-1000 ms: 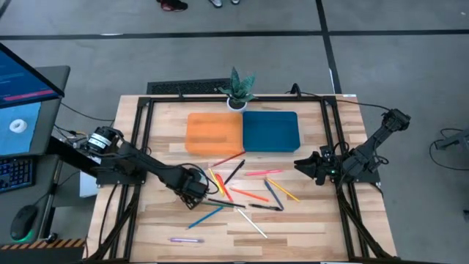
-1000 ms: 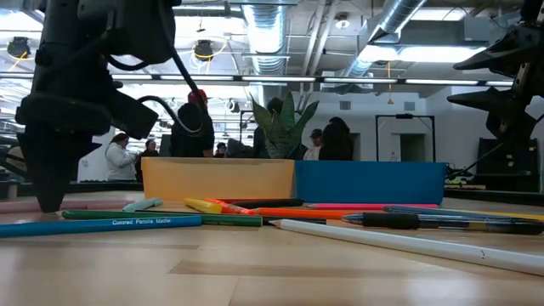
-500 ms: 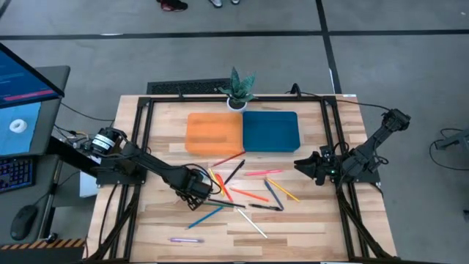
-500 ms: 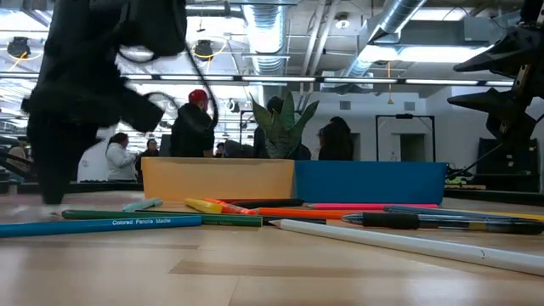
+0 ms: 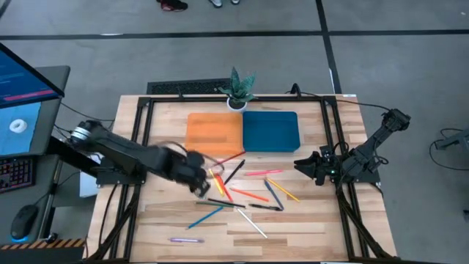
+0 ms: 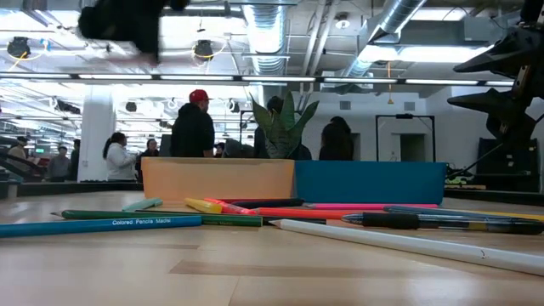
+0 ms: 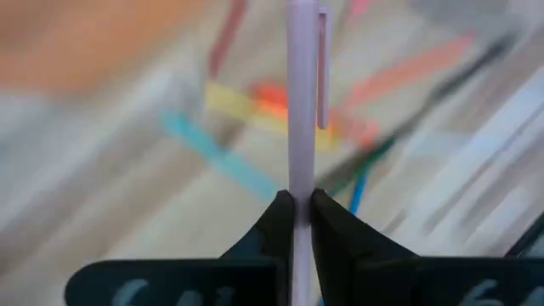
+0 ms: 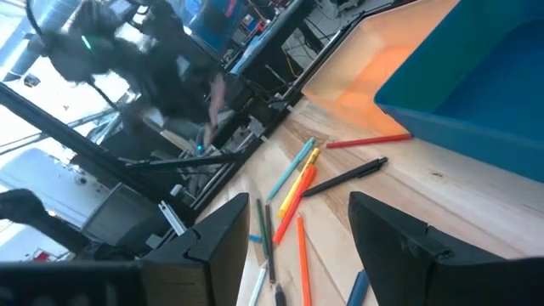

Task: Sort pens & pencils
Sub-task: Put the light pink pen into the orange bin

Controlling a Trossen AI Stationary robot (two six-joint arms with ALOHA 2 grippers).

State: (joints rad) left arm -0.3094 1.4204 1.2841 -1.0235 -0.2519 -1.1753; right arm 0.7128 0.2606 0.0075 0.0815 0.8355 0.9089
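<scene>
Overhead, both trays [image 5: 214, 132] look empty and most pens [image 5: 249, 195] lie loose at the table's centre; the left gripper [image 5: 196, 176] is raised at their nine o'clock. Its wrist view shows it pinching a pale pen [image 7: 301, 102], while the right gripper [image 5: 302, 165] waits spread at three o'clock.

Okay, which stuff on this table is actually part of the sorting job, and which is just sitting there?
Job: pale pink pen clamped in the left gripper; loose pens and pencils; orange tray; blue tray.
Lying about: potted plant; right gripper, open, waiting.
</scene>
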